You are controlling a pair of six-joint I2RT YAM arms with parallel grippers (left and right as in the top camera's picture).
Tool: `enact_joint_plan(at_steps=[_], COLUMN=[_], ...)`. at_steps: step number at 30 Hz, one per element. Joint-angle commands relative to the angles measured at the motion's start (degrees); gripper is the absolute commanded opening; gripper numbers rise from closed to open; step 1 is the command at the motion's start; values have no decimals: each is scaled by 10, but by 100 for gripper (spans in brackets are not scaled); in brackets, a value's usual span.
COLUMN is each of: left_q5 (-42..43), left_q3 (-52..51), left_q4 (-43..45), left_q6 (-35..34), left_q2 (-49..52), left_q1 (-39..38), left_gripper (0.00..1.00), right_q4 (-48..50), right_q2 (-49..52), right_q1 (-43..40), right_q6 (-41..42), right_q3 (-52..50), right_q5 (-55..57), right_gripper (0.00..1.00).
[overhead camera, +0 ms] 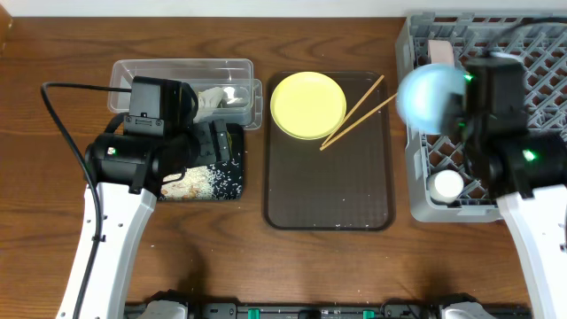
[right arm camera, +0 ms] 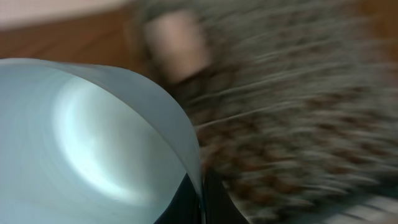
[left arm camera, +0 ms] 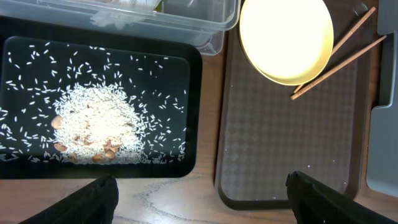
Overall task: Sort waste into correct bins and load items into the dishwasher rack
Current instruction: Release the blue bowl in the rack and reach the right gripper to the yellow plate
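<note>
**Status: light blue bowl in my right claw, over the dishwasher rack**

1. My right claw (right arm camera: 198, 202) is clamped on the rim of the light blue bowl (overhead camera: 430, 93). The bowl is over the left part of the dishwasher rack (overhead camera: 540, 62), which fills the far right corner of the bench. The view is blurred, so I cannot tell whether bowl and rack touch.
2. Inside the rack, a small white cup (overhead camera: 447, 183) sits near its front left corner. A pale item (overhead camera: 438, 49) sits at its far left corner, too blurred to identify.
3. My left claw (left arm camera: 202, 186) has its fingers spread wide and holds nothing. It hovers over the black tray (left arm camera: 189, 59), towards the left edge of the bench.
4. The rice crumbs (left arm camera: 93, 124) are heaped in the middle of the black tray, with loose grains scattered around them.
5. The clear tub (overhead camera: 182, 69) is just behind the black tray, towards the far edge, with the crumpled white paper (overhead camera: 221, 96) in it.
6. The brown serving tray (overhead camera: 328, 186) lies mid-bench. The yellow plate (overhead camera: 307, 105) is at its far left corner. The two chopsticks (overhead camera: 359, 111) lie slanted beside the plate, their lower tips just beside its rim.
</note>
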Motion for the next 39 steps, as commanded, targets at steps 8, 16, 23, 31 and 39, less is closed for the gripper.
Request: enact_joint_plan(at_steps=[8,16,23,31,39], left_q5=[-3,-3,-3,-3,-3], left_q3=[3,3,3,3,3], left_q4=[-1,-1,-1,-1,-1], left_q6=[3,3,3,3,3], left_q2=[2,2,2,2,2], left_q1=[2,2,2,2,2], left_gripper=[89,89,89,89,89], right_q4=[29,109,119,127,122], right_q2=[111,262,333,366,377], right_q1=[-2,1,19,26,32], right_q6=[13,-69,-75,-75,-75], right_q3=[1,1,1,0,-3], right_q5=[376,501,495,437,423], right_gripper=[2,1,1,1,1])
